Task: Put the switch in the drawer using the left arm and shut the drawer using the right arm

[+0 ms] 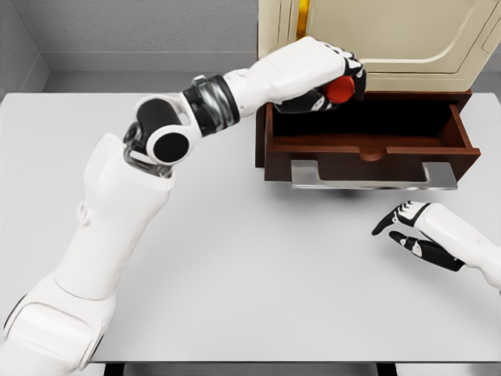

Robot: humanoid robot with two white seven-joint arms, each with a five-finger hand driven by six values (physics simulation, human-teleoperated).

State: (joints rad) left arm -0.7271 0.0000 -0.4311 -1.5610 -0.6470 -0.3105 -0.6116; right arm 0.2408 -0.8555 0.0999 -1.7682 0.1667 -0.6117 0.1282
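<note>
Left hand (pixel 325 78) is curled round red switch (pixel 339 90), held above open brown drawer (pixel 368 153). Right hand (pixel 411 231) is seen with fingers spread, low over grey counter (pixel 235 274), near the drawer's metal handle (pixel 374 176).

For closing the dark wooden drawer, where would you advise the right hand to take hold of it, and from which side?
I would push or grip the flat silver handle across the dark wooden drawer front, coming from the near side. It juts toward the robot, and the right hand hangs open just before it.
</note>
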